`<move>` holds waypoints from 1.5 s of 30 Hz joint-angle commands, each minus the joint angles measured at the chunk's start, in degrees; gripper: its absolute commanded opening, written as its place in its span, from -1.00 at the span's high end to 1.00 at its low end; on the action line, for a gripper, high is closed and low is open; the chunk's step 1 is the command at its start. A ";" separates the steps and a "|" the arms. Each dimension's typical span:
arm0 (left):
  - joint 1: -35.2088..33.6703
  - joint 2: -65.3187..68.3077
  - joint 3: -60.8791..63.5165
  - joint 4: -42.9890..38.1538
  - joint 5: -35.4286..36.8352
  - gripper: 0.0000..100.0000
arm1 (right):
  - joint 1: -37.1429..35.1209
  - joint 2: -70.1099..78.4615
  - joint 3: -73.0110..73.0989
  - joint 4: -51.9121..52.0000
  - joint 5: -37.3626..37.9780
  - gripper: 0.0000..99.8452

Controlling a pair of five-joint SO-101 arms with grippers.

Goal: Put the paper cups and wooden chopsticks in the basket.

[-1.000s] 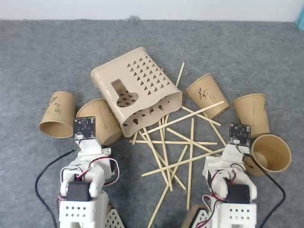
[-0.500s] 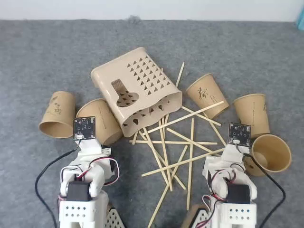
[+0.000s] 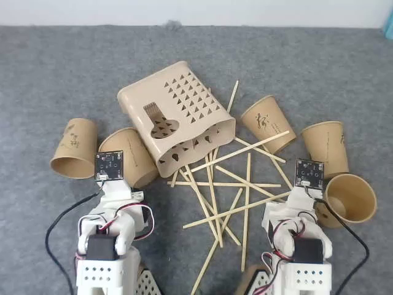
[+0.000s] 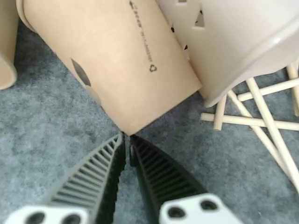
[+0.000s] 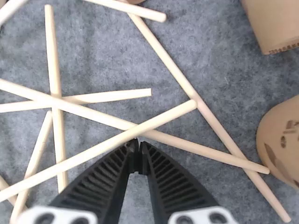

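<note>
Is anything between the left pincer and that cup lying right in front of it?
Nothing visible does. The left pincer is shut, with its tips right at the edge of the paper cup, which lies on its side on the grey carpet.

The beige perforated basket [image 3: 178, 110] lies tipped over, on its side. A brown paper cup [image 3: 136, 161] lies on its side against the basket's left, a second cup [image 3: 74, 149] beyond it. Three more cups [image 3: 268, 123] lie to its right. Wooden chopsticks [image 3: 215, 184] sprawl crisscrossed from beneath its rim.
</note>
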 commanded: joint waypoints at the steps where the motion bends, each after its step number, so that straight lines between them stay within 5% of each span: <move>1: -0.18 -0.88 -0.31 0.18 0.53 0.98 | 0.48 -1.19 1.23 0.13 -0.53 0.99; 12: 0.09 -0.88 -0.31 0.18 0.35 0.98 | -0.13 -1.19 1.23 0.13 -0.44 0.99; 20: 0.18 -0.88 -0.31 0.18 0.35 0.97 | -14.20 -1.10 1.23 0.13 -0.44 0.99; 34: 0.97 -0.88 -8.40 -6.15 0.26 0.68 | -15.34 -1.10 1.23 0.13 -0.44 0.99; 40: 2.02 -0.62 -20.97 3.52 -1.05 0.51 | -12.53 -1.01 1.23 0.13 -0.35 0.99; 45: 2.46 -0.26 -25.71 6.15 -7.74 0.58 | -9.10 -1.01 1.23 0.13 -0.35 0.99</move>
